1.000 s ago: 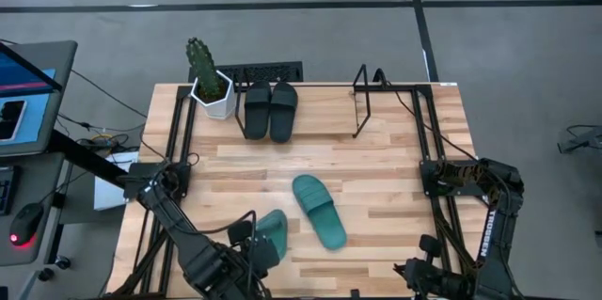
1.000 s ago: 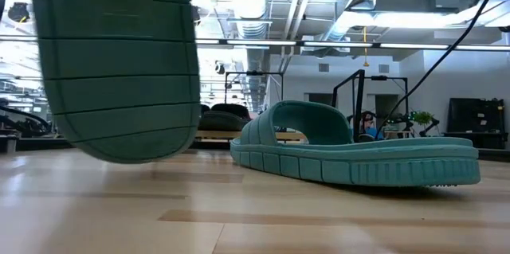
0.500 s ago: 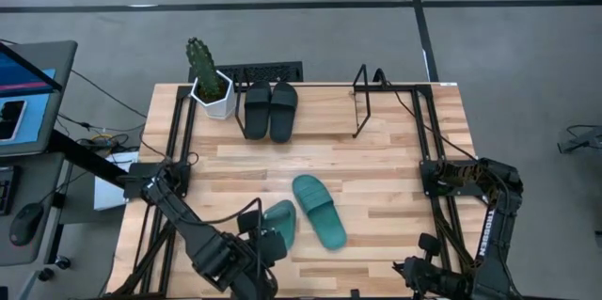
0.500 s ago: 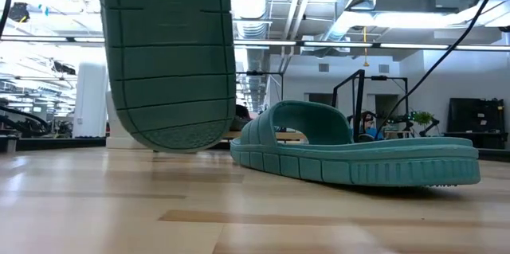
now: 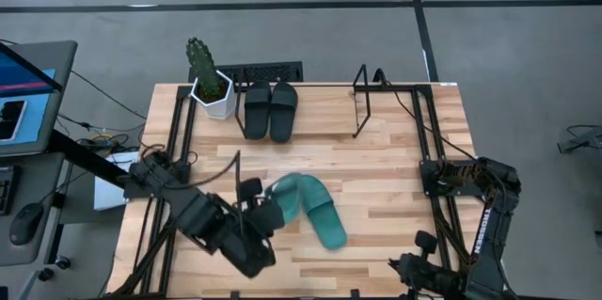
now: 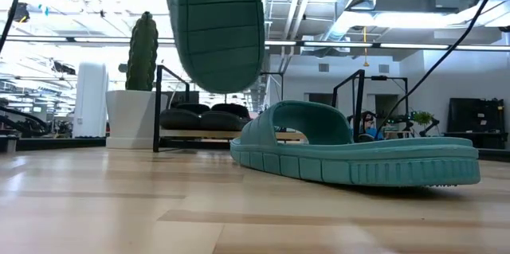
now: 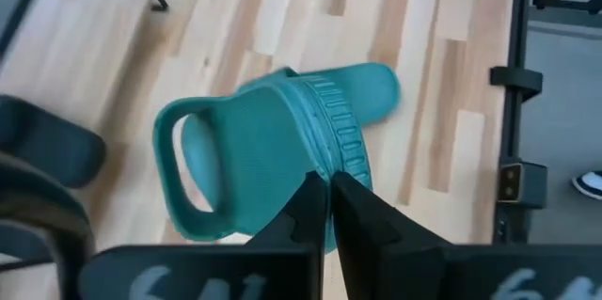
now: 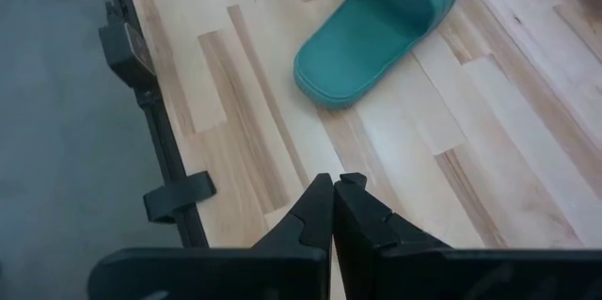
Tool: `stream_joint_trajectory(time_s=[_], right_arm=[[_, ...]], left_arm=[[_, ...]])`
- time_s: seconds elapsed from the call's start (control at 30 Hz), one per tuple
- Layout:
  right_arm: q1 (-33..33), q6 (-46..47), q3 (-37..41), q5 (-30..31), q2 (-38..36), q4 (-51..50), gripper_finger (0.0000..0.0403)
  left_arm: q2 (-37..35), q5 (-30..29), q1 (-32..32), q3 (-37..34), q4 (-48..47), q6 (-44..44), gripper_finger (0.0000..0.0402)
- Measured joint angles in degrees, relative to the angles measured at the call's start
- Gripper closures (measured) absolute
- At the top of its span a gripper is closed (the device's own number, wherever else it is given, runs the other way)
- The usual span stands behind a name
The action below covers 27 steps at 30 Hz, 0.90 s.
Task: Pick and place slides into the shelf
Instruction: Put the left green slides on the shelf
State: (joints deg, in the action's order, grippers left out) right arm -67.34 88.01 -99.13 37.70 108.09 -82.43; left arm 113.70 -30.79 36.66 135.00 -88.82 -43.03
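Left hand (image 7: 327,180) clamped on teal slide (image 7: 254,154), lifted

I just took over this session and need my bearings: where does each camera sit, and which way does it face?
High view: overhead, straight down on the table; both arms show, the left gripper carrying a teal slide.
Low view: table height, level towards the shelf and cactus; no arm visible.
Left wrist view: past its shut fingers, down on the held slide.
Right wrist view: past the right gripper, on boards and the second teal slide.
Shared: the second teal slide lying flat appears in all views.
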Motion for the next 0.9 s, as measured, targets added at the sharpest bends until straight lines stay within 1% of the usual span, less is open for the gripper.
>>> stream_joint_trajectory(time_s=[0.13,0.4,0.53,0.7,0.9], right_arm=[[0.99,0.00,0.00,0.02,0.00,0.04,0.0403],[3.47,0.02,0.02,0.02,0.00,0.50,0.0403],[4.72,-0.14,0.02,0.02,0.00,0.40,0.0403],[6.07,-3.55,0.04,0.02,0.02,-0.87,0.0403],[8.73,-4.70,0.12,0.05,0.02,-7.91,0.0403]], left_arm=[[-1.19,0.09,-2.27,0.00,0.62,4.98,0.0401],[-1.60,2.77,-7.38,0.00,7.17,18.18,0.0401],[-2.34,3.13,-9.80,-0.02,7.91,23.31,0.0401],[-4.11,0.87,-12.79,-0.02,9.12,29.07,0.0402],[-5.50,-0.70,-18.05,-0.02,10.33,35.29,0.0402]])
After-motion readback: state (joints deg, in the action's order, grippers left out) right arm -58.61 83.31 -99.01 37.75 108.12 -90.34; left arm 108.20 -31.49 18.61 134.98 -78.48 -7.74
